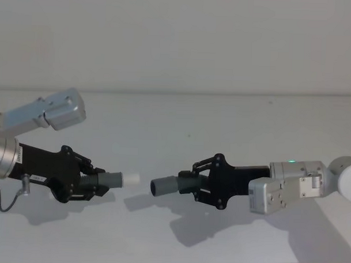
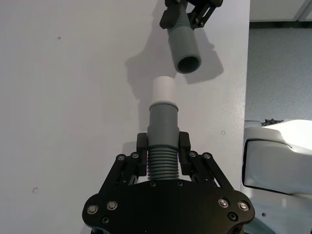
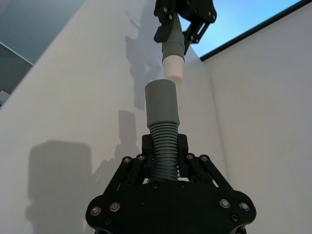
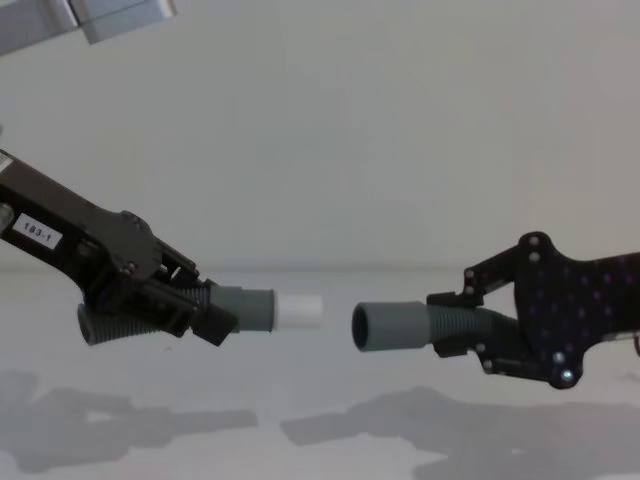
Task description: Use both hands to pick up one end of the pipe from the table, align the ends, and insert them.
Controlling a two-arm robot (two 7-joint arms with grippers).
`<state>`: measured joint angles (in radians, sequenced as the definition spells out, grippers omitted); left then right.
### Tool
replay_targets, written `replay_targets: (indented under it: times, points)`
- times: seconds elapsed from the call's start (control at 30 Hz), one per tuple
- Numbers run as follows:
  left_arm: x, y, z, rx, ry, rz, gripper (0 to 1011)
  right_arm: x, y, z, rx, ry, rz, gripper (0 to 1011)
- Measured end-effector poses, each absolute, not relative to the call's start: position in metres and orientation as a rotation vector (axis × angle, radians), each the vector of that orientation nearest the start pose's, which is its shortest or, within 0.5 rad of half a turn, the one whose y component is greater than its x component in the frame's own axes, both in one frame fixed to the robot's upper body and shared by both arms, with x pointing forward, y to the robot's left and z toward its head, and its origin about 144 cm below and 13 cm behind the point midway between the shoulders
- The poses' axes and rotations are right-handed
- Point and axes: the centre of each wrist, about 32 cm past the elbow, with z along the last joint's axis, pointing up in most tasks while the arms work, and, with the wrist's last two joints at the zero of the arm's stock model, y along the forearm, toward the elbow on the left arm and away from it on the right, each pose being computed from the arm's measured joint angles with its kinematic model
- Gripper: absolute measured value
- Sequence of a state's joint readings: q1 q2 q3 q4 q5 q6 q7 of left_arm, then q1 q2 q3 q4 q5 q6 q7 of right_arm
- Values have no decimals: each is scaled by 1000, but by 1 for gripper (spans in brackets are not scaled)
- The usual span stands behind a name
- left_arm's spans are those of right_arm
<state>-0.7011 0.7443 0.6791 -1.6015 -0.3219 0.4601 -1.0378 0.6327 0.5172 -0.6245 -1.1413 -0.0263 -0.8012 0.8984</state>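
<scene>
The left end effector point(image 1: 96, 183) clamps one pipe piece point(image 1: 109, 180) by its ribs, its white tip point(image 1: 130, 178) held above the surface point(image 1: 164, 119). Nothing blocks the small gap to the open cuff point(image 1: 162, 186) of the other pipe piece point(image 1: 184, 184), which is clenched in the right end effector point(image 1: 198, 184). The cuff looks slightly low, so if pushed now the tip could jam on its rim.

**Greys, black and white**

The white-tipped dark grey ribbed hose piece point(image 1: 110, 179) is carried in the matt black left end effector point(image 1: 97, 183). Its short white cylindrical tip point(image 1: 130, 179) is plain, with no pattern. Facing that tip, the open-cuffed dark grey ribbed hose piece point(image 1: 184, 185) in the matt black right end effector point(image 1: 198, 184) has a smooth grey cuff point(image 1: 164, 186) with a darker mouth. Below the tip, the flat matt surface point(image 1: 164, 119) is unmarked white to light grey, crossed by soft grey shadows.
</scene>
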Motion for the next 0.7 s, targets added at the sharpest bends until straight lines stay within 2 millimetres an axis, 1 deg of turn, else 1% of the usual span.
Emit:
replay_targets:
  times: [0.7]
  points:
    - [555, 274, 1333, 659, -85, 226, 335, 595, -280, 1212, -361, -925, -111, 253]
